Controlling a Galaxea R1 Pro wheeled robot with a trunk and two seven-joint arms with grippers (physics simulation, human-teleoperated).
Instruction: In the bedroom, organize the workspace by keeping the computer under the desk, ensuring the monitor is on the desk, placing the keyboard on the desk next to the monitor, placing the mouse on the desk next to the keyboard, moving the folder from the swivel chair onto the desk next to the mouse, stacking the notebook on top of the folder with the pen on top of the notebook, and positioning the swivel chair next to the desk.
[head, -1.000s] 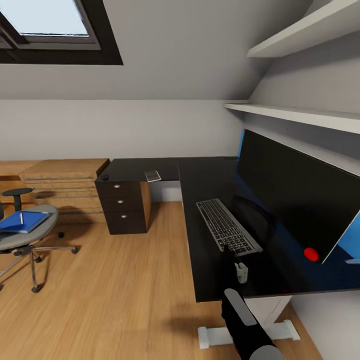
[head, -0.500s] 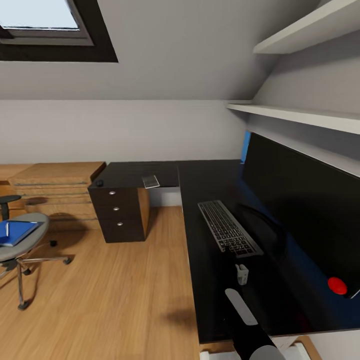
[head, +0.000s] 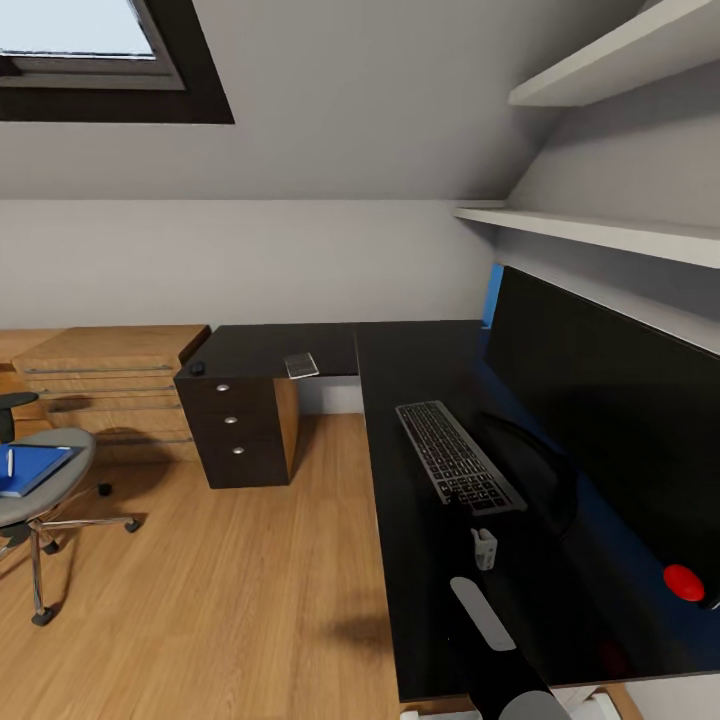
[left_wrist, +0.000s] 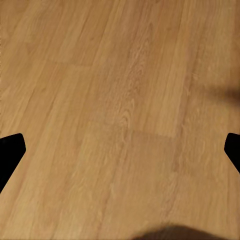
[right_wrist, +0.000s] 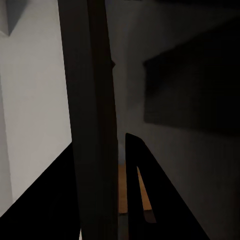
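Note:
The black desk (head: 400, 360) runs along the right wall in the head view. On it stands the monitor (head: 600, 400), with the keyboard (head: 455, 468) held in front of it. The mouse (head: 197, 368) and the notebook (head: 302, 364) lie on the desk's far wing. At the left edge the swivel chair (head: 55, 490) holds the blue folder (head: 30, 470) with the pen (head: 10, 462) on it. My right arm (head: 482, 612) reaches over the desk's near end; the right gripper (right_wrist: 102, 140) has its dark fingers closed on the keyboard. My left gripper (left_wrist: 120, 150) is open above bare wood floor. The computer is out of view.
A three-drawer black unit (head: 238, 425) stands under the desk's far wing. Beside it is a light-wood drawer chest (head: 105, 385). White shelves (head: 600, 235) hang over the monitor. Wood floor (head: 220, 580) lies between the chair and the desk.
The head view has shifted as the robot moved, so the chair and chest sit further left in the picture and the monitor looks closer. No object has moved on its own.

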